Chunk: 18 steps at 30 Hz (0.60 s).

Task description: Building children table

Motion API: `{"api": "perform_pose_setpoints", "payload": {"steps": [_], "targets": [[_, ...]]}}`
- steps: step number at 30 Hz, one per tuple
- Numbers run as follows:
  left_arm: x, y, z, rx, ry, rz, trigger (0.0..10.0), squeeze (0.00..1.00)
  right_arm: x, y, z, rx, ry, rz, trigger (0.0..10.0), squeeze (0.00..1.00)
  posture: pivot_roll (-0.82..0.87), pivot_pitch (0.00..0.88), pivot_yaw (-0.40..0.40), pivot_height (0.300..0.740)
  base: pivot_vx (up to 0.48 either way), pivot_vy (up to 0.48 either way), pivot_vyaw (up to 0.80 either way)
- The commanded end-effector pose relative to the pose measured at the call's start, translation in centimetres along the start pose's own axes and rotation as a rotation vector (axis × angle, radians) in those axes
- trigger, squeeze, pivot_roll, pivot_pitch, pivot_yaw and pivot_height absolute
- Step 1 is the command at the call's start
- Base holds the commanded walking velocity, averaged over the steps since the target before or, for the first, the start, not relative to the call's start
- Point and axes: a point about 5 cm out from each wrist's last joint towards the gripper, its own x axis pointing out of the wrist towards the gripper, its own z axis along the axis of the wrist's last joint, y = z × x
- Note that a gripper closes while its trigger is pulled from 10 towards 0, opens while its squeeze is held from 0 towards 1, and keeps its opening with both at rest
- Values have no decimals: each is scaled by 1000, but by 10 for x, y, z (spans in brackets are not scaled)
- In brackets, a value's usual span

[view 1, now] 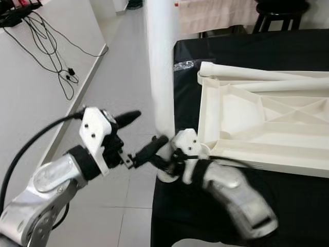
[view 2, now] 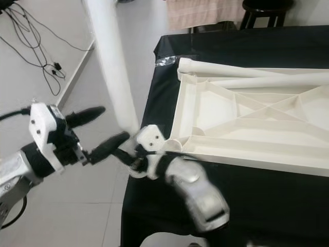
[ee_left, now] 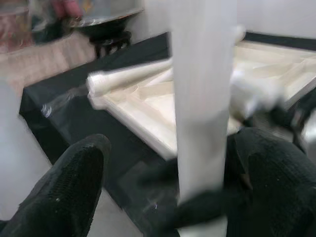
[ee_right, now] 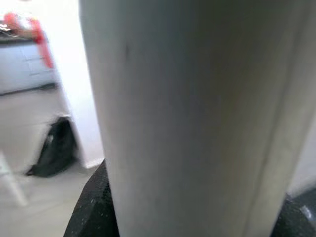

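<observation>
The right gripper [view 1: 165, 160] has its jaws pinching the bottom end of a white table leg [view 1: 160, 67], which stands upright at the near left corner of the counter [view 2: 257, 206]. In the right wrist view the leg [ee_right: 197, 118] runs close across the picture, with a black finger [ee_right: 94, 207] on each side of it. The right arm [view 2: 198, 193] lies over the black cloth of the counter, blurred, with its wrist just beside the corner of the tabletop.

The left gripper [view 1: 139, 136] hangs off the counter's left edge, over the tiled floor [view 1: 123, 92], its jaws spread wide. One finger points slightly up and toward the leg, but short of it; the other reaches toward the leg's lower end and comes close to the right gripper's fingers. In the left wrist view the leg [ee_left: 202, 98] stands between the two spread black fingers [ee_left: 74, 182], nearer to one of them; whether that finger touches it I cannot tell.

The white tabletop [view 2: 247, 123] lies upside down on the counter, its ribbed underside facing up. Two more white legs [view 2: 257, 74] lie across its far side, touching each other. Black cables [view 1: 46, 46] trail over the white surface at the far left, and a dark stool [view 1: 280, 13] stands beyond the counter.
</observation>
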Motion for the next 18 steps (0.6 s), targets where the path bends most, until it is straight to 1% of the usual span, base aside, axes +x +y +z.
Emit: {"api": "perform_pose_setpoints", "payload": {"steps": [1,2,3,4,6,7,10,11,12,13,14,15,16,18], "targets": [[-4,-11,-10,-18,70,-50,10000,0,-1,-14,17,-18,-94,96,10000,0,59,142,96,740,0,0,0],[-4,-11,-10,-18,70,-50,10000,0,-1,-14,17,-18,-94,96,10000,0,59,142,96,740,0,0,0],[-8,-20,-20,-29,119,-68,10000,0,-2,-26,25,-28,-119,162,10000,0,75,167,89,740,0,0,0],[-14,-28,-30,-36,170,-83,10000,0,-2,-37,32,-17,-141,211,10000,0,83,181,85,740,0,0,0],[-24,-43,-44,-58,247,-102,10000,0,-6,-53,41,-5,-159,310,10000,0,101,207,80,740,0,0,0],[-24,-43,-44,-58,247,-102,10000,0,-6,-53,41,-5,-159,310,10000,0,101,207,80,740,0,0,0],[-36,-59,-51,-106,300,-109,10000,0,-13,-65,47,13,-145,378,10000,0,113,241,83,740,0,0,0],[-40,-65,-54,-129,316,-120,10000,0,-15,-71,48,26,-141,390,10000,0,121,259,85,740,0,0,0],[-42,-70,-56,-143,326,-127,10000,0,-17,-75,48,34,-140,397,10000,0,121,259,85,740,0,0,0],[-42,-70,-56,-143,326,-127,10000,0,-17,-75,48,34,-140,397,10000,0,121,259,85,740,0,0,0],[-44,-75,-59,-163,337,-136,10000,0,-20,-78,46,46,-116,421,10000,0,126,280,91,740,0,0,0],[-45,-79,-60,-177,344,-140,10000,0,-22,-80,44,54,-99,441,10000,0,126,280,91,740,0,0,0],[-45,-79,-60,-177,344,-140,10000,0,-22,-80,44,54,-99,441,10000,0,126,280,91,740,0,0,0],[-47,-83,-57,-215,329,-126,10000,0,-27,-81,39,51,-60,483,10000,0,135,312,98,740,0,0,0]]}}
